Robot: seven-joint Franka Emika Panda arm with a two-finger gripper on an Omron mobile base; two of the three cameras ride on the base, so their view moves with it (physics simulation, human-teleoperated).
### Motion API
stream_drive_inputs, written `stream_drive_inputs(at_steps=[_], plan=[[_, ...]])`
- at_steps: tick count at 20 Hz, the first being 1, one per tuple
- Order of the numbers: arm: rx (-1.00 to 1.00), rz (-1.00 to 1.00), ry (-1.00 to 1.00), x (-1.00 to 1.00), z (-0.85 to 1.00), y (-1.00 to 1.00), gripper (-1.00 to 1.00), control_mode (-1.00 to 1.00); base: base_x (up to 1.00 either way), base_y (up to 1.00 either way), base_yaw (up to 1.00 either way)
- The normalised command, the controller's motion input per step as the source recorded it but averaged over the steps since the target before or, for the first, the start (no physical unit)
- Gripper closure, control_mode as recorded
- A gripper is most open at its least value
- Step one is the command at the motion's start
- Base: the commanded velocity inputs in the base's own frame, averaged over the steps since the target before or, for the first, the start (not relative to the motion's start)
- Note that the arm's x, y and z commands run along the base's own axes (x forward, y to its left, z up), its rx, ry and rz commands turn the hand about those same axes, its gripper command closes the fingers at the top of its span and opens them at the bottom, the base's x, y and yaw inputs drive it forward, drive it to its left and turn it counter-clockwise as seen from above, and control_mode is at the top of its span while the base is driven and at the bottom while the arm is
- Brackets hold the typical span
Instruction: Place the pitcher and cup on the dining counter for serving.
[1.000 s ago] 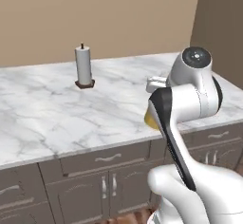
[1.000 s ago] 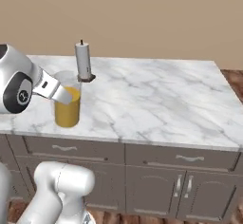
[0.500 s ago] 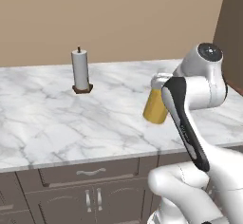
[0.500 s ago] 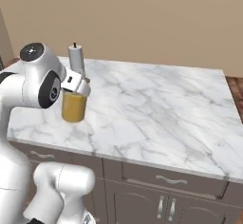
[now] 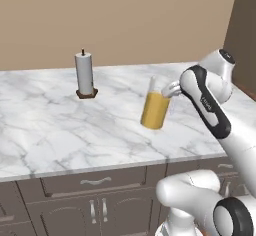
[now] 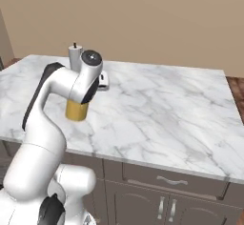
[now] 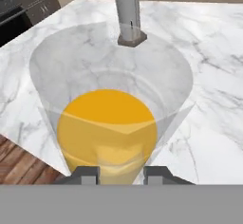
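My gripper (image 5: 172, 89) is shut on the rim of the pitcher (image 5: 156, 107), a tall clear glass vessel about three-quarters full of orange-yellow juice. The pitcher leans slightly over the right middle of the dining counter (image 5: 50, 130), a white-grey veined marble top; I cannot tell whether its base touches the marble. From the right base, my arm covers the pitcher's top and its yellow lower part (image 6: 76, 110) shows near the counter's (image 6: 167, 114) front left. Looking down from the hand, the pitcher (image 7: 111, 123) lies between the fingertips of the gripper (image 7: 121, 174). The cup is out of view.
A white paper towel roll (image 5: 85, 75) on a dark stand sits behind the pitcher at the back left of the counter, seen too from the right base (image 6: 75, 57) and the hand (image 7: 127, 9). Grey drawers (image 5: 95, 182) run under the front edge. Marble stretches to the right (image 6: 190, 100).
The whole picture has shifted as the base drove. The pitcher stays in my gripper and now sits farther in from the counter's front edge, closer to the paper towel roll.
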Motion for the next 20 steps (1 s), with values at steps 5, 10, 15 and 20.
stream_drive_inputs(at_steps=[5, 10, 15, 20], plan=[[-0.12, 0.26, 0.0, 0.54, -0.25, 0.54, 1.0, -1.0, 0.0, 0.0, 0.0], [-0.11, 0.18, 0.0, 0.8, -0.32, 0.79, 1.0, -1.0, 0.0, 0.0, 0.0], [-0.07, 0.18, 0.0, 0.38, -0.56, 0.57, 1.0, -1.0, 0.0, 0.0, 0.0], [-0.08, 0.17, 0.0, 0.11, -0.71, 0.34, 1.0, -1.0, 0.0, 0.0, 0.0]])
